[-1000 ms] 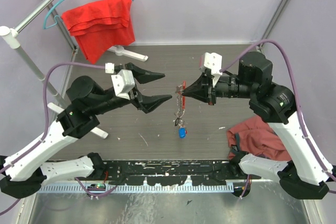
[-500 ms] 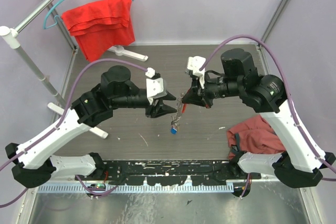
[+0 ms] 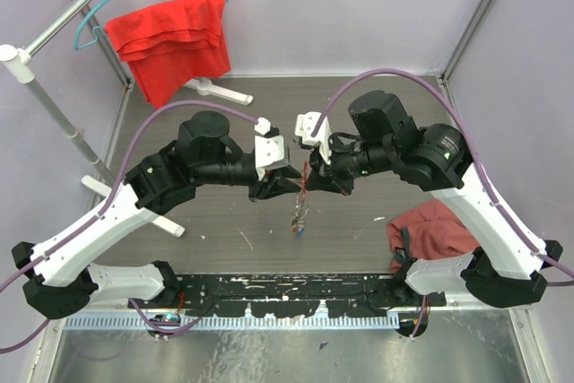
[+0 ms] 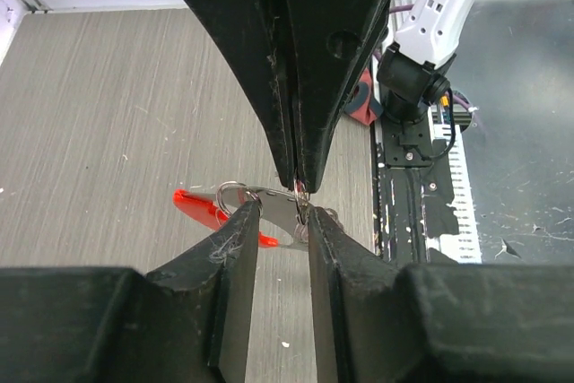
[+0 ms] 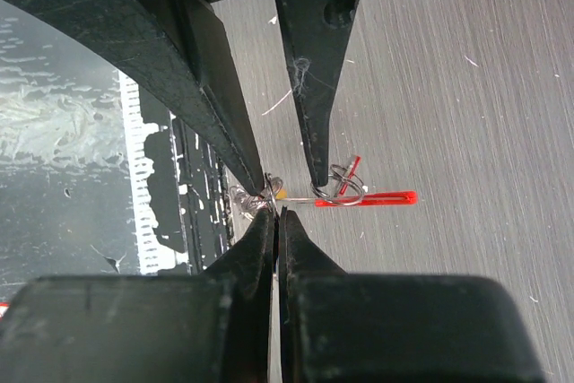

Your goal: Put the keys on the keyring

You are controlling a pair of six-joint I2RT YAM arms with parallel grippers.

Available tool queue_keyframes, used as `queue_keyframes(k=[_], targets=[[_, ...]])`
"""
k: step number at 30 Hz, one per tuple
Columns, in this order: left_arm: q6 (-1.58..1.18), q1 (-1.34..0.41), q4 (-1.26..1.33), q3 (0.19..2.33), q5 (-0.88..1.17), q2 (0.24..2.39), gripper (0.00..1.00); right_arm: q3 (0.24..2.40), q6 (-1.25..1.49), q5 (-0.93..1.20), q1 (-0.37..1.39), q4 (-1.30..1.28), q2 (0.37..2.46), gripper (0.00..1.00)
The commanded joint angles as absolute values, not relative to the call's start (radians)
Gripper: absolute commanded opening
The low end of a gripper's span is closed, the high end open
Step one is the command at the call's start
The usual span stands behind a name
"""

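Above the table's middle my right gripper (image 3: 309, 181) is shut on a thin wire keyring (image 5: 272, 187). A bunch of keys (image 3: 298, 219) hangs below it, with a red-headed key (image 3: 306, 174) at the top. My left gripper (image 3: 285, 187) meets it tip to tip from the left. In the left wrist view its half-closed jaws (image 4: 280, 214) straddle the silver key blade (image 4: 276, 206). The red head (image 4: 199, 206) and a second ring (image 4: 229, 193) stick out past the left finger. Both fingertips look close to the metal, but I cannot tell if they press it.
A red cloth (image 3: 170, 38) hangs on a teal hanger at the back left, beside a white rack pole (image 3: 54, 105). A maroon cloth (image 3: 430, 230) lies at the right, near the right arm's base. A black strip (image 3: 287, 289) runs along the near edge.
Both arms have swung in toward each other and now meet at the centre. The left jaws have narrowed from wide open to straddling the key. The hanging bunch has shifted slightly left.
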State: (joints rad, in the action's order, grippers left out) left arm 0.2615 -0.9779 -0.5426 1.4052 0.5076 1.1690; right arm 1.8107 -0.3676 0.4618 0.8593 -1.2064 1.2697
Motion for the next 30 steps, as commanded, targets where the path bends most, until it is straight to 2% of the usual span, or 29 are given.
queue_keyframes(k=[1,6,22,30], targets=[[0.268,-0.979,-0.565,1.432,0.548,1.167,0.33,1.860,-0.365,0.422,0.871,-1.186,1.261,0.01],[0.271,-0.979,-0.562,1.433,0.558,1.176,0.23,1.857,-0.360,0.420,0.878,-1.181,1.266,0.01],[0.250,-0.979,-0.531,1.427,0.574,1.187,0.16,1.829,-0.347,0.408,0.884,-1.135,1.272,0.01],[0.246,-0.979,-0.513,1.417,0.571,1.187,0.00,1.812,-0.339,0.413,0.885,-1.122,1.269,0.01]])
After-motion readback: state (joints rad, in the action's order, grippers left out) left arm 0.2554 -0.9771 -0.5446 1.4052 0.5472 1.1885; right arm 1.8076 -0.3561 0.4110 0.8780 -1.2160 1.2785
